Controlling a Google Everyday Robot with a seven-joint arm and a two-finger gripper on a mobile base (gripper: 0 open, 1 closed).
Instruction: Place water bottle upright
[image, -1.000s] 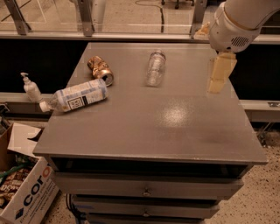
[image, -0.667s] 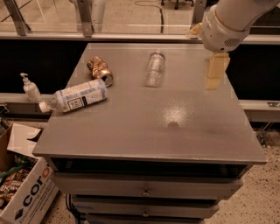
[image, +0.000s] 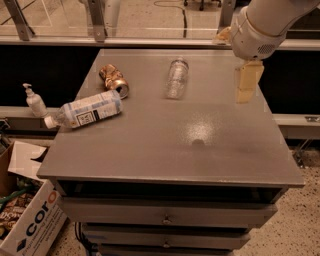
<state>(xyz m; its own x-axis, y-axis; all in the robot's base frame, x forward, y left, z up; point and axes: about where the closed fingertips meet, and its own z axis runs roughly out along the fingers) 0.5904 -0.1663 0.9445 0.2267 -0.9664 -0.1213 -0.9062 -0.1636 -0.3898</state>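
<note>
My pincer (image: 248, 82), spread or pressed together I cannot tell, hangs over the table (image: 150, 150) at two o'clock, apparently staging a reach for the water bottle (image: 177, 77) lying sideways near twelve o'clock.

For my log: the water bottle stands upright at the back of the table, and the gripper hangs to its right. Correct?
No. The camera view shows the water bottle lying on its side, not upright; it is at the back of the table, the gripper hanging to its right.
</note>
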